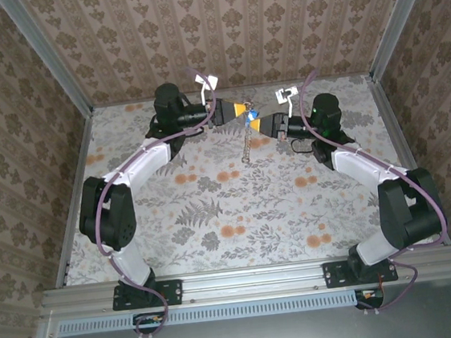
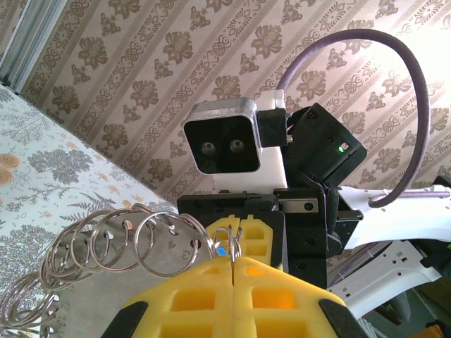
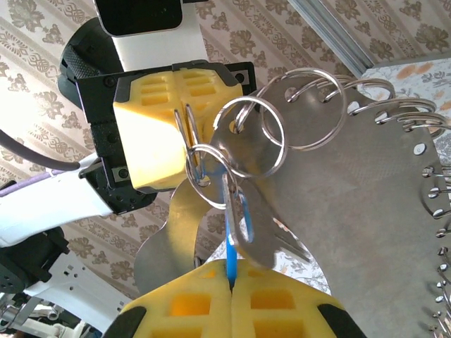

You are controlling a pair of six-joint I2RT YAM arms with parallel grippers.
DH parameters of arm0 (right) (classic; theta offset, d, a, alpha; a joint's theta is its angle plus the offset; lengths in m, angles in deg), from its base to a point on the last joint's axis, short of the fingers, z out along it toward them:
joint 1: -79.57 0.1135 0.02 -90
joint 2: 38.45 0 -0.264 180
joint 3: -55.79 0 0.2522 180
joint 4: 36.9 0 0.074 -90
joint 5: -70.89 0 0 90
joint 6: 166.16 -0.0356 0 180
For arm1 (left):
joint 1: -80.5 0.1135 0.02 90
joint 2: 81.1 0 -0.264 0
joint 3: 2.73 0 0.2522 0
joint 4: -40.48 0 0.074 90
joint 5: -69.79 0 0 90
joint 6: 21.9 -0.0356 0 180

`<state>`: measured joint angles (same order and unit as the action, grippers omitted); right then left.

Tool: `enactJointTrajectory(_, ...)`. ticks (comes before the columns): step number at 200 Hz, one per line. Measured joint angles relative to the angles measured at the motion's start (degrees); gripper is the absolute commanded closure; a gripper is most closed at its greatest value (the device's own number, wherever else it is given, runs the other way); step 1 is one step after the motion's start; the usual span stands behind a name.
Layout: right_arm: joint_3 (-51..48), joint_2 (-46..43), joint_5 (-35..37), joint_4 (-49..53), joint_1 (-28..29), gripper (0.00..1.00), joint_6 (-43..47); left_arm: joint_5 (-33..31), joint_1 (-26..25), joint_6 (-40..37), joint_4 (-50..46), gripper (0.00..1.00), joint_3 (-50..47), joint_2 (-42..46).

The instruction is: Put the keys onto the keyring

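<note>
Mid-air, far centre | left gripper (image 1: 241, 109) clamps keyring (image 1: 246, 141) | right gripper (image 1: 262, 123) clamps key (image 3: 230, 255) beside it

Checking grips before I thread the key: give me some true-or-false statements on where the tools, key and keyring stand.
1. The left tool and right tool meet tip to tip over the far part of the table. True.
2. The right tool is shut on the blue key. True.
3. The left tool is open and empty. False: it is shut on a thin ring of the keyring.
4. The key's head is red. False: it is blue.
</note>
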<state>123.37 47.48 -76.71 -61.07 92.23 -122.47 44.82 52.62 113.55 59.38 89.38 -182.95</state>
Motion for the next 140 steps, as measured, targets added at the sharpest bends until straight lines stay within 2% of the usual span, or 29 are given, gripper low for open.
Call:
enactJointTrajectory(88, 0.2, -0.3, -1.1, 5.0, 4.1, 1.00, 4.2, -0.2, 0.2, 0.0, 0.1, 1.00, -0.2, 0.0)
enactJointTrajectory(140, 0.4, 0.8, -1.1, 5.0, 4.2, 1.00, 4.1, -0.2, 0.2, 0.0, 0.2, 1.00, -0.8, 0.0)
